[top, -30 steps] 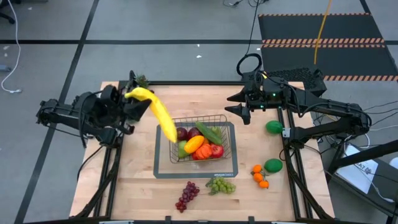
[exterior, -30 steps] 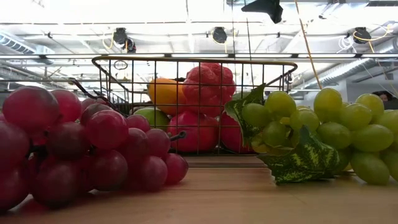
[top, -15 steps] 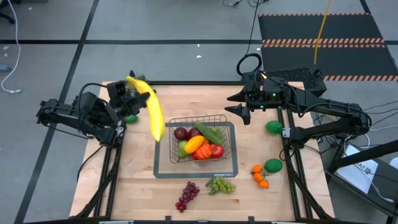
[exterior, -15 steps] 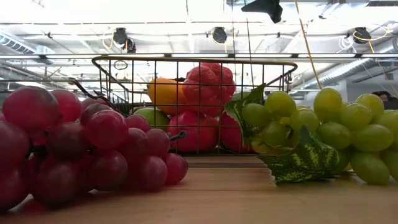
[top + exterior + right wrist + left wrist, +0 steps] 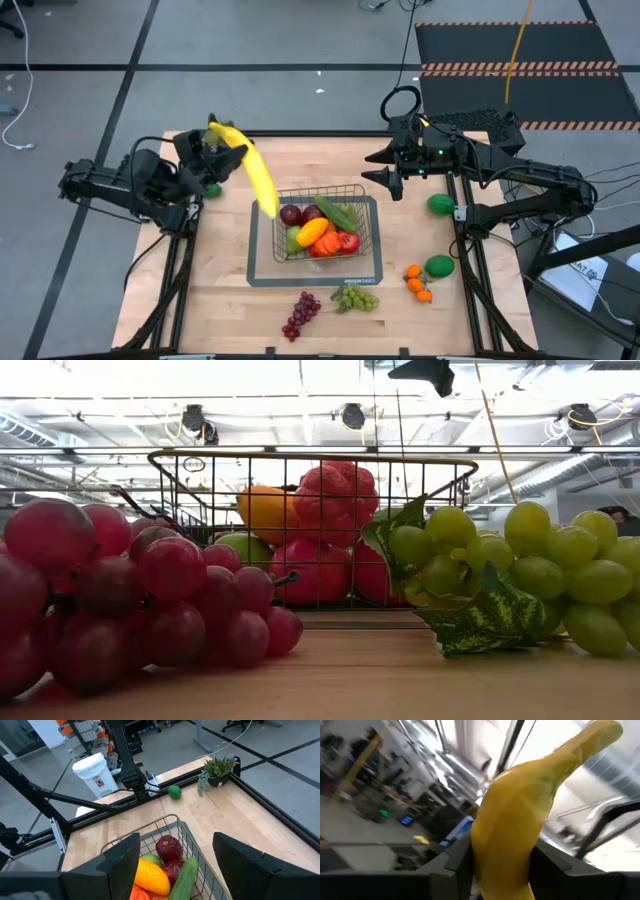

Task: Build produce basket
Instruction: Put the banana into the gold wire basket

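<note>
Basket (image 5: 316,232) sits at the middle of the surface (image 5: 220,290), and everything below is placed from it. Your left gripper (image 5: 213,155) hangs beyond its far-left corner, jaws partly closed around the stem end of the banana (image 5: 252,170), which slants down toward that corner without reaching the rim. Your right gripper (image 5: 392,180) waits past the far-right corner, jaws standing apart and holding nothing.

You should watch three risks. You hold the banana by one end only, so it may swing or twist in the jaws as you carry it. Its tip is well above the wire rim but could catch there as you lower it, shoving the basket off its dark base (image 5: 262,276). The basket already looks heaped, so a long fruit laid on top may roll back out.

Counted from above: one banana; inside the basket one cucumber (image 5: 336,214), one orange-yellow fruit (image 5: 313,231), one green pear (image 5: 292,241) and roughly three red fruits, though crowding makes that uncertain. On its near side lie one red grape bunch (image 5: 301,315) and one green grape bunch (image 5: 355,298). To its right you have two green balls (image 5: 439,205) and a cluster of small oranges (image 5: 418,282), about three. One more green ball (image 5: 174,792) lies under the left gripper.
</note>
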Controlling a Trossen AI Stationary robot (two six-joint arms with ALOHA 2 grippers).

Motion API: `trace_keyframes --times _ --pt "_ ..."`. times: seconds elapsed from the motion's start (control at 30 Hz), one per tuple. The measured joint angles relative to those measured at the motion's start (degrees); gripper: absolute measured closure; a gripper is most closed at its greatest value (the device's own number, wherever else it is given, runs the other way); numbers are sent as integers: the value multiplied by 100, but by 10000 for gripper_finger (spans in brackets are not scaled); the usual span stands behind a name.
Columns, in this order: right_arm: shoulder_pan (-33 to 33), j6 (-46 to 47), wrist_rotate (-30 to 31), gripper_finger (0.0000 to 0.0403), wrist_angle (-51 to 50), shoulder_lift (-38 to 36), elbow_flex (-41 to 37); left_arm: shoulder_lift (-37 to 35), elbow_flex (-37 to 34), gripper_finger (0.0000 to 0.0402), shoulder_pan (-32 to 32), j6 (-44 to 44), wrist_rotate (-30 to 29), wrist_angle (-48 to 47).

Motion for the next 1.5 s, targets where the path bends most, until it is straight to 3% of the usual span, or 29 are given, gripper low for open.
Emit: trace_keyframes --times 0.23,0.63,0.73,1.03,1.2,1.5 --pt "0 -2 -1 156 -565 -2 0 419 0 254 147 773 -240 -6" --pt "0 37 3 156 -998 -2 -2 1940 169 254 195 839 -183 -812" --pt "0 37 16 156 -998 -2 -2 2306 674 254 176 1292 -133 -1459" --pt "-2 327 14 156 -976 -2 -2 3335 2807 254 431 2742 70 -4995" --pt "0 461 -9 156 -978 -23 -2 3736 3463 254 675 3321 565 -5657" --pt "0 767 -222 156 -1073 -298 -2 4227 3676 254 936 3940 586 -6736"
